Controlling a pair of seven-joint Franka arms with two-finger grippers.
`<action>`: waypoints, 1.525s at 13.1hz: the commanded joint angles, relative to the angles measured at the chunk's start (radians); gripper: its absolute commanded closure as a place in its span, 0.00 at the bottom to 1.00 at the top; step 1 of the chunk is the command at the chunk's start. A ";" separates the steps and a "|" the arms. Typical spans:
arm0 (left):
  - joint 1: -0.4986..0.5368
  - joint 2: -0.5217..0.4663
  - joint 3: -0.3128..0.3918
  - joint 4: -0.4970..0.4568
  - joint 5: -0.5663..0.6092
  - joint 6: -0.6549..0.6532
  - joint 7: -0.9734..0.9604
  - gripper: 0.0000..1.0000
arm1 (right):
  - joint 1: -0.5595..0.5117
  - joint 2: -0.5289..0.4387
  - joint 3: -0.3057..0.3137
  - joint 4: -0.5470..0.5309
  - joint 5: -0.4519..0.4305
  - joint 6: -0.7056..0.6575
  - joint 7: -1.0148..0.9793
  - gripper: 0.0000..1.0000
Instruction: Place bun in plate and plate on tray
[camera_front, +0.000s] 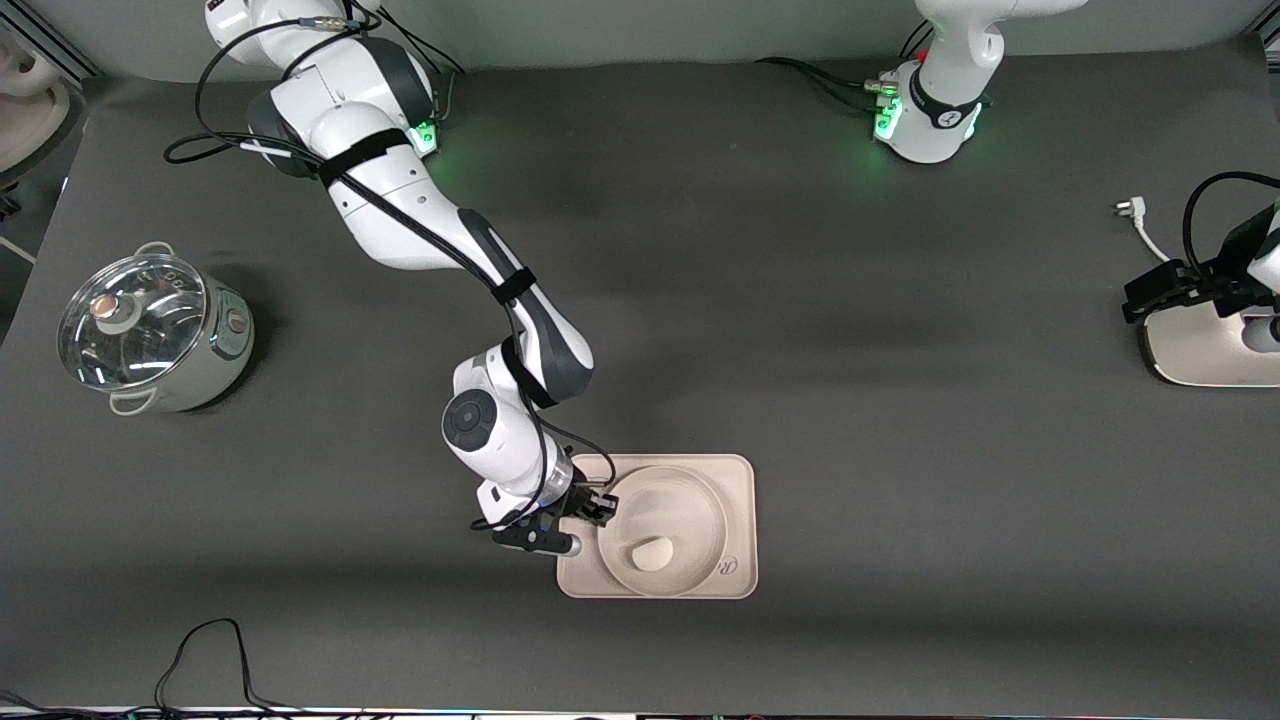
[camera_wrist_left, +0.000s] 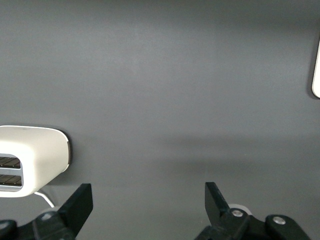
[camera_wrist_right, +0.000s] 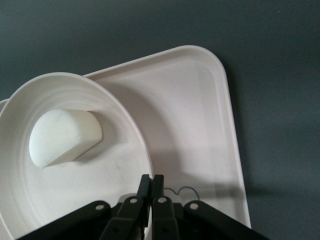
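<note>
Bun (camera_front: 652, 552) sits in plate (camera_front: 690, 500), plate on tray (camera_front: 738, 480). Right gripper (camera_front: 600, 505) pinches plate rim w/ jaws closed, prob. to steady placement. Left gripper (camera_wrist_left: 149, 200) waits open over table nr toaster (camera_wrist_left: 30, 160).

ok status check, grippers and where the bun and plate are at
Right gripper shut on the plate rim, over the tray. Bun in plate. Left gripper open, waiting by the toaster. Nothing blocking.
</note>
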 joint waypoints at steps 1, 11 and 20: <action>-0.013 0.003 0.009 -0.001 0.013 0.008 0.001 0.00 | 0.005 0.006 -0.002 0.015 0.016 -0.005 -0.017 1.00; -0.016 -0.006 0.009 0.002 0.013 0.034 -0.004 0.00 | -0.005 -0.124 -0.007 -0.007 0.012 -0.175 -0.001 0.00; -0.015 -0.022 -0.008 0.020 0.006 0.016 -0.010 0.00 | -0.065 -0.683 -0.085 -0.267 -0.061 -0.735 -0.007 0.00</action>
